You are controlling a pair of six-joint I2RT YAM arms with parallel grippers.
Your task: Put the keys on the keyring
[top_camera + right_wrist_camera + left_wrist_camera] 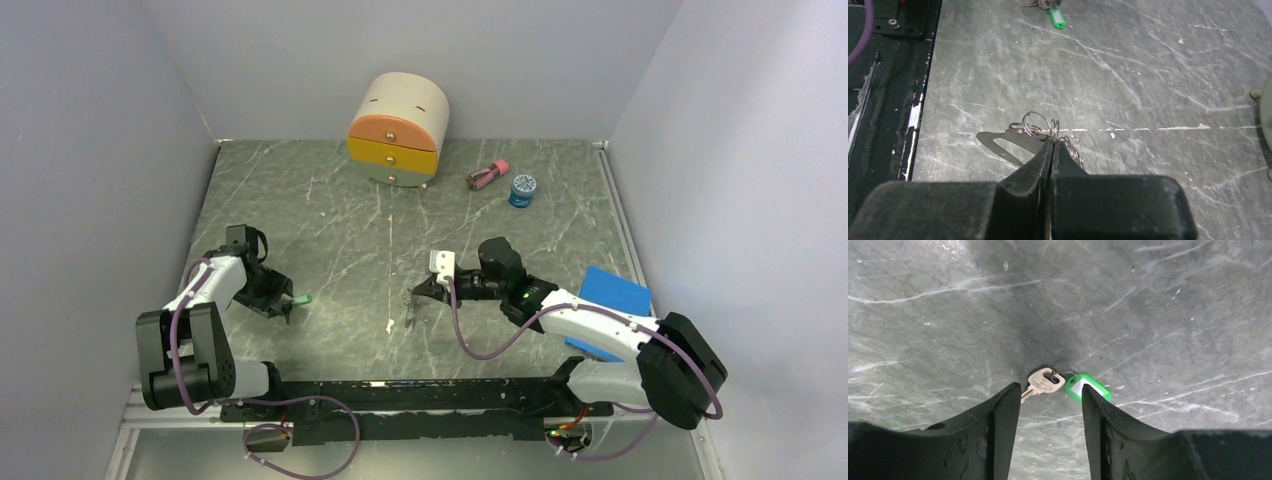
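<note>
A grey-green marbled stone tabletop [330, 220], veined with thin white streaks, fills the middle of the overhead view. Plain pale lavender-grey walls [90, 150] enclose it on the left, back and right, meeting the surface along a thin white trim at the far corners. Light is soft and even, with a faint glare near the table's centre. Along the near edge runs a black metal mounting rail [400, 405], scuffed with white marks, on a pale grey ledge.
</note>
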